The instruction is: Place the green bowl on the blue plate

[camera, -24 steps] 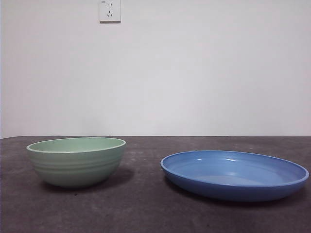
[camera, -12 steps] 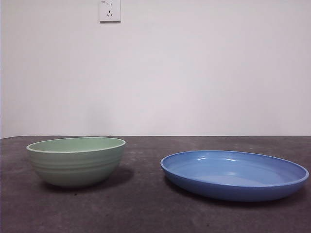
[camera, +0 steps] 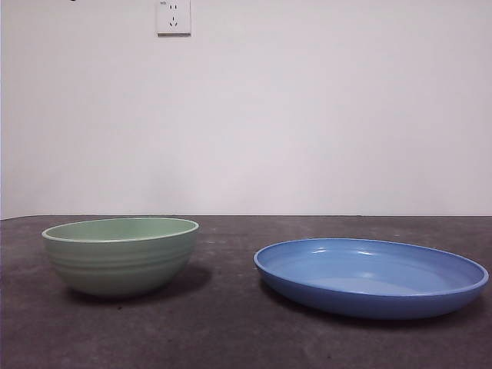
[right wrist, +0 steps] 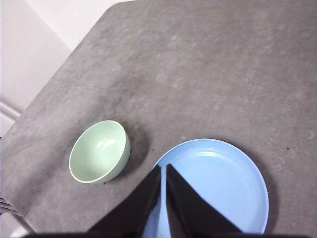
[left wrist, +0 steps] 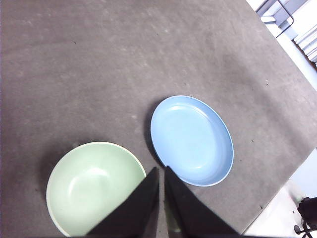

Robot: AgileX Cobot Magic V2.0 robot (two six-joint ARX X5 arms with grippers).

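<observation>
On my front view the green bowl [camera: 121,255] sits upright on the dark grey desk [camera: 231,330], pale mint with faint ridges round its outside and a lighter rim. It is empty, and from above its inside is smooth and glossy. The blue plate [camera: 371,276] lies flat on the desk beside it, wide and shallow with a raised rim, also empty. A strip of bare desk separates the two; they do not touch. A white wall socket [camera: 174,17] shows high on the wall behind.

Only a tiny dark tip of one arm shows in the front view, at the top left edge. My left gripper [left wrist: 161,171] hangs high above the desk, its fingers [left wrist: 148,186] brought together with only a thin slit between them and nothing held. From that wrist camera the fingers overlap the gap between bowl and plate, with the bowl's rim just to one side, well below them.

My right gripper [right wrist: 163,168] also hovers high, fingers [right wrist: 151,183] drawn nearly together and empty. It is over the near edge of the plate, and the bowl lies off to the side, clear of it.
</observation>
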